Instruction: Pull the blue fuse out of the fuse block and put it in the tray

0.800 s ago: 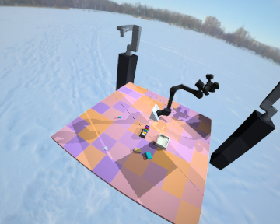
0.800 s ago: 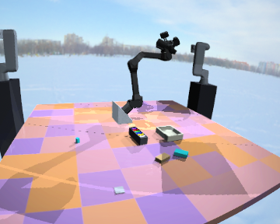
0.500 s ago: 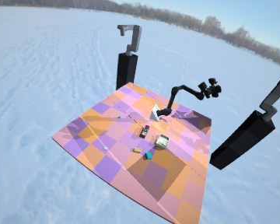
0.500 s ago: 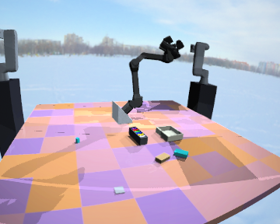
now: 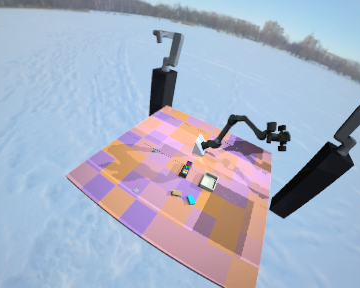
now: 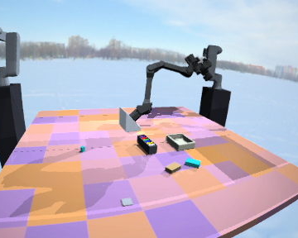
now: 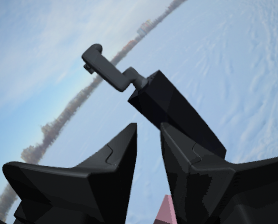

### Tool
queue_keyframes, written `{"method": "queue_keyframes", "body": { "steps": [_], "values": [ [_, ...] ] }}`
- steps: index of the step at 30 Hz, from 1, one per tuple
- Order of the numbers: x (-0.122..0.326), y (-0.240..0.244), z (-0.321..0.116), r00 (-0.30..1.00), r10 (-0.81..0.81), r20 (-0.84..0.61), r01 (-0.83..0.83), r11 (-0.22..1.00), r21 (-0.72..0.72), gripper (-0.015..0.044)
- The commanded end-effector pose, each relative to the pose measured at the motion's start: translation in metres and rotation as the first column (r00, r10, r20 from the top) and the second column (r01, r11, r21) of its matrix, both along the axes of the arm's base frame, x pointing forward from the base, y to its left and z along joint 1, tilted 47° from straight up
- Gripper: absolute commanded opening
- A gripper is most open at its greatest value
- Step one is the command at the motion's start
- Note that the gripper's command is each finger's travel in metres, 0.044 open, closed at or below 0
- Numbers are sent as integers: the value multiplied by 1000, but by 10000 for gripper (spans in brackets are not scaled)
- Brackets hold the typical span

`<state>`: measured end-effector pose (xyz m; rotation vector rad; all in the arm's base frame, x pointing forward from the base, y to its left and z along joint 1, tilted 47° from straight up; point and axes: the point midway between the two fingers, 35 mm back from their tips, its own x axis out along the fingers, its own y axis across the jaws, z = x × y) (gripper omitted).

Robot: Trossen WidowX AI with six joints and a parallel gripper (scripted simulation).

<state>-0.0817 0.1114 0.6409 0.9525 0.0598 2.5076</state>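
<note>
On the tabletop (image 6: pixel 64 173), at about nine o'clock of the tray (image 6: pixel 180 141), we see the fuse block (image 6: pixel 146 144) with the blue fuse (image 6: pixel 149 142) seated in it. High at two o'clock, our end effector (image 6: pixel 206 67) hangs narrowed on nothing. Descending like this, we judge, it could strike neighbouring fuses or the block.
</note>
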Motion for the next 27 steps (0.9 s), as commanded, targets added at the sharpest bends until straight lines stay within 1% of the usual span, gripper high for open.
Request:
{"method": "queue_keyframes", "body": {
  "steps": [1, 6, 8, 10, 16, 21, 27],
  "values": [
    [37, 56, -14, 974, -228, 16, 228, 973, -29, 73],
    [71, 95, -29, 918, -391, 59, 394, 917, -52, 73],
    [92, 109, -35, 900, -436, 27, 436, 893, -111, 73],
    [115, 125, -45, 865, -501, 26, 498, 853, -156, 73],
    [161, 157, -72, 762, -636, 121, 647, 739, -185, 73],
    [226, 187, -117, 595, -752, 283, 803, 558, -207, 73],
    [303, 200, -180, 403, -773, 489, 915, 348, -205, 73]
  ]
}}
